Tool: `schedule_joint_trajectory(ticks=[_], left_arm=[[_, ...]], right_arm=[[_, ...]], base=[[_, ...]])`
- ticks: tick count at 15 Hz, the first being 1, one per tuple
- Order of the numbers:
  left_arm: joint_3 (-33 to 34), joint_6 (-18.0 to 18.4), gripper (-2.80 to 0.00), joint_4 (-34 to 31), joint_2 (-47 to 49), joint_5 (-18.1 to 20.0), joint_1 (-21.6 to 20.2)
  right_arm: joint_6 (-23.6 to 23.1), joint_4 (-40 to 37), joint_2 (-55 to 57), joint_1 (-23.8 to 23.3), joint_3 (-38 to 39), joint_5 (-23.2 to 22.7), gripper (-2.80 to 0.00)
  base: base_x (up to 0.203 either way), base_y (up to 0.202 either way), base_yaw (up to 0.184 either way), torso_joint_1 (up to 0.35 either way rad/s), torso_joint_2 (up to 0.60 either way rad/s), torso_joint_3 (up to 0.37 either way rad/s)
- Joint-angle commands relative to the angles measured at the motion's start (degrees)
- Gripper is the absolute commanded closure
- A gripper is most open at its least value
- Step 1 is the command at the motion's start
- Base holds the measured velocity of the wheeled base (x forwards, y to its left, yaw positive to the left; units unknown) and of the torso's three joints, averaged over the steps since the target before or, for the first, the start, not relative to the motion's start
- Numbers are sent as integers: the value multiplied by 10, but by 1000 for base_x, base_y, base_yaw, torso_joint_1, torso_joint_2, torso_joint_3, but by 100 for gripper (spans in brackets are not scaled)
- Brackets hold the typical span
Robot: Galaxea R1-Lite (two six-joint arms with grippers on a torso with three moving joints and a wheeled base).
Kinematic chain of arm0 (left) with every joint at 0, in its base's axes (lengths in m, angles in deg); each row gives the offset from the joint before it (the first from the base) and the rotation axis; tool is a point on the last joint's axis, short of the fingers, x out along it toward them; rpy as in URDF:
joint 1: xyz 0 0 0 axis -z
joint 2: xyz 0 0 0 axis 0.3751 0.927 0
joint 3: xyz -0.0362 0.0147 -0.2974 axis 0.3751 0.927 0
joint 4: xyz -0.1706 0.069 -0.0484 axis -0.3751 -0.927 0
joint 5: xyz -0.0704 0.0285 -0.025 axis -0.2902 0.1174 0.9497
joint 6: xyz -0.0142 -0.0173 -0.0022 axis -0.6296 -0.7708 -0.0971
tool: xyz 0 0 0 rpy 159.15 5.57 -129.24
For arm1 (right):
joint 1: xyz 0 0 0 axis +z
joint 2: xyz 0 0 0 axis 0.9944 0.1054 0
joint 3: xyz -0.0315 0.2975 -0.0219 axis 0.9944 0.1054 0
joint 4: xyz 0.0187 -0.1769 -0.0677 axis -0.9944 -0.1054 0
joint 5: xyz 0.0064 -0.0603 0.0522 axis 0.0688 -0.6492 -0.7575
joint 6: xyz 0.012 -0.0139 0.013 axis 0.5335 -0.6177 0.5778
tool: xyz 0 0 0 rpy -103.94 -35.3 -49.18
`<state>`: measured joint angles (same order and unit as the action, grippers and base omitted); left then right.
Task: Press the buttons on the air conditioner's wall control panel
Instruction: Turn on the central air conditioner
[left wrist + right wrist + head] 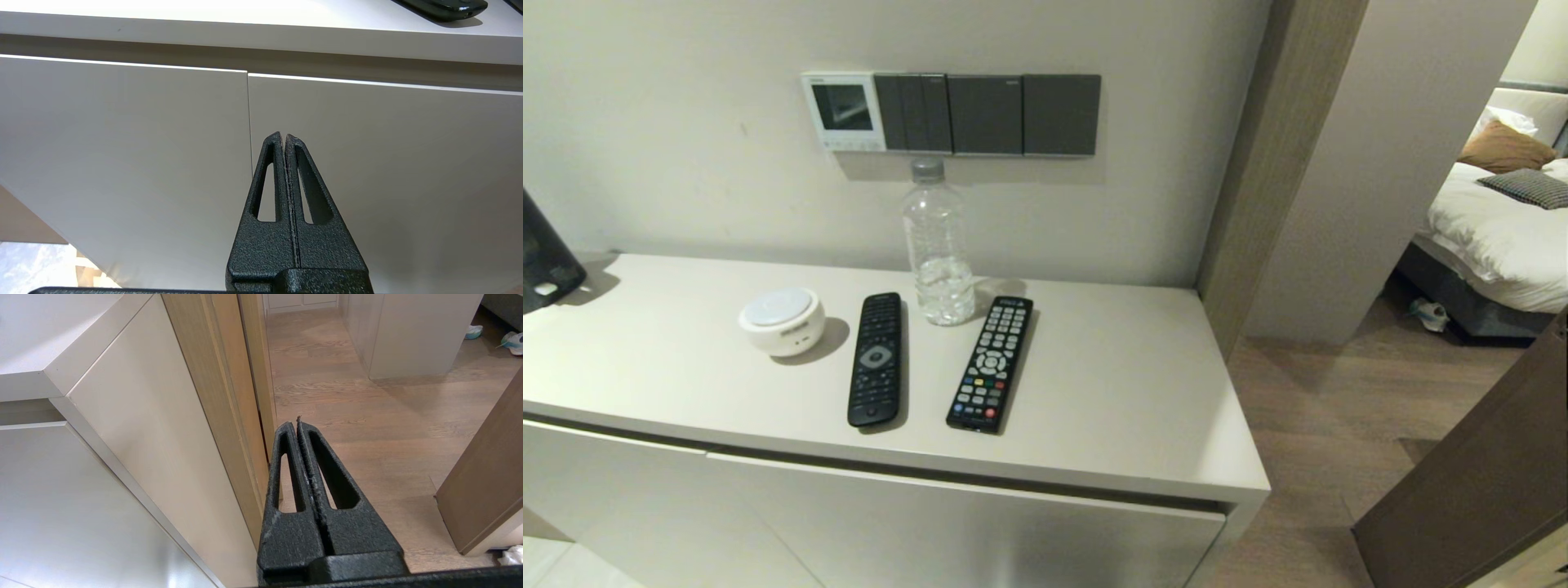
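Pale beige cabinet (1094,392) fronts fill the space ahead of both grippers, which sit low, below its top edge. The left gripper (283,135) has its fingers pressed together, empty, facing the seam between two cabinet doors (249,122). The right gripper (295,421) is likewise closed on nothing, by the cabinet's end corner, over wood floor (367,416). High above them on the wall, the air conditioner's wall control panel (843,111) adjoins dark grey switch plates (988,114), screen dark; the buttons (849,145) line its lower edge.
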<state>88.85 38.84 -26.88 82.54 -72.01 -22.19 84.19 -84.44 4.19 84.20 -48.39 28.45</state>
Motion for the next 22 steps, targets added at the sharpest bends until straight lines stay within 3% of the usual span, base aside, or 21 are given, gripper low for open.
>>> schedule_joint_trajectory(ticks=[1, 8, 13, 17, 22], left_arm=[[0, 0, 0, 0, 1, 0, 0], [0, 6, 0, 1, 1, 0, 0], [-41, 37, 0, -16, 8, 14, 0], [-164, 37, 0, -22, 153, 42, 3], [-316, 22, 0, 40, 396, 66, 15]], right_arm=[[0, 0, 1, 0, 1, 0, 0], [0, 0, 1, 0, 1, 0, 0], [0, 0, 1, 0, 1, 0, 0], [0, 0, 1, 0, 1, 0, 0], [0, 0, 1, 0, 1, 0, 0]], base=[[0, 0, 0, 0, 0, 0], [0, 0, 0, 0, 0, 0], [0, 0, 0, 0, 0, 0], [0, 0, 0, 0, 0, 0], [0, 0, 0, 0, 0, 0]])
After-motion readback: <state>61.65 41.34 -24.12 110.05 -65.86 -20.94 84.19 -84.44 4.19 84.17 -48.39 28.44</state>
